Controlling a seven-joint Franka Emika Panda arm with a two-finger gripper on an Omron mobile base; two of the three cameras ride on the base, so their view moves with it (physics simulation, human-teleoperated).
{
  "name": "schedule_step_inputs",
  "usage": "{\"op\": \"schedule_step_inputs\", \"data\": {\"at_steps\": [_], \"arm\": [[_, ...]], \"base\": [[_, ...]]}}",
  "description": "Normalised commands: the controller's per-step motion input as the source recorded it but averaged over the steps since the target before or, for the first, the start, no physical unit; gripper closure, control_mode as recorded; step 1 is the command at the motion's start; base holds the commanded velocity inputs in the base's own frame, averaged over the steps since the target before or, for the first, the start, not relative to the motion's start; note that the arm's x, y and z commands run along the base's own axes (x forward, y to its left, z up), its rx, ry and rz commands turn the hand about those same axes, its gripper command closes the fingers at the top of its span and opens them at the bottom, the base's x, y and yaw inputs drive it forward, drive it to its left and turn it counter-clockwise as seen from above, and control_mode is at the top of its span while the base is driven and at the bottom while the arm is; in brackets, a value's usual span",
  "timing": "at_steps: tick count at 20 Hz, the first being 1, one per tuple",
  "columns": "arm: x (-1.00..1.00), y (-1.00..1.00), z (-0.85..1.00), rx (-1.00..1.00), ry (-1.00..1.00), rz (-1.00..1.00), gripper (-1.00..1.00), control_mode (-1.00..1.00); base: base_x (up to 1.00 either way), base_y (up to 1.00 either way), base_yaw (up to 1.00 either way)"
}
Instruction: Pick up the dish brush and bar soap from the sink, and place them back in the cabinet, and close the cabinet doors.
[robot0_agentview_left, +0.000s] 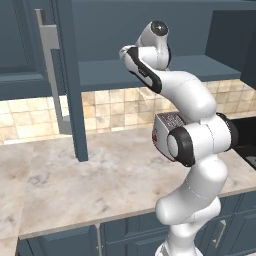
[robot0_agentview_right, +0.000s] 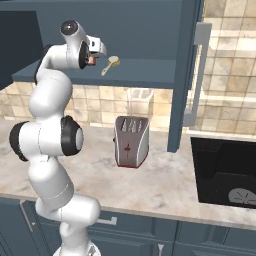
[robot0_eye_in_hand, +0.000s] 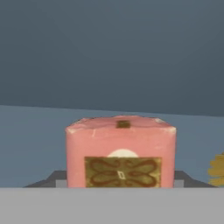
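Observation:
My gripper (robot0_agentview_right: 94, 56) is raised to the open cabinet, over the left part of its shelf (robot0_agentview_right: 150, 71). It is shut on the bar soap (robot0_eye_in_hand: 120, 148), a pink-red block with a gold label that sits between the two dark fingertips, just above the shelf. The same bar soap (robot0_agentview_right: 91, 60) shows as a small red patch under the hand. The dish brush (robot0_agentview_right: 111, 64) lies on the shelf just right of the gripper, and its yellow head (robot0_eye_in_hand: 217, 169) peeks in at the hand view's right edge. Both cabinet doors (robot0_agentview_right: 186, 75) (robot0_agentview_left: 22, 45) stand open. The black sink (robot0_agentview_right: 225, 170) holds nothing.
A red-and-silver toaster (robot0_agentview_right: 131, 141) stands on the marble counter (robot0_agentview_left: 100, 175) below the shelf. The right door's silver bar handle (robot0_agentview_right: 196, 75) hangs out over the counter beside the sink. A round grey drain (robot0_agentview_right: 241, 196) shows in the basin.

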Motion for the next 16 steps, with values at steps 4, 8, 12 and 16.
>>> {"op": "schedule_step_inputs", "data": {"at_steps": [4, 8, 12, 16], "arm": [[0.00, 0.00, 0.00, 0.00, 0.00, 0.00, -1.00, -1.00], [-0.01, 0.00, 0.00, 0.00, 0.00, 0.00, -1.00, -1.00], [-0.11, 0.00, -0.04, 0.00, 0.00, 0.00, -1.00, -1.00], [-0.10, 0.00, -0.03, 0.00, -0.02, 0.00, -1.00, -1.00]], "base": [[0.00, 0.00, 0.00], [0.00, 0.00, 0.00], [0.00, 0.00, 0.00], [0.00, 0.00, 0.00]]}}
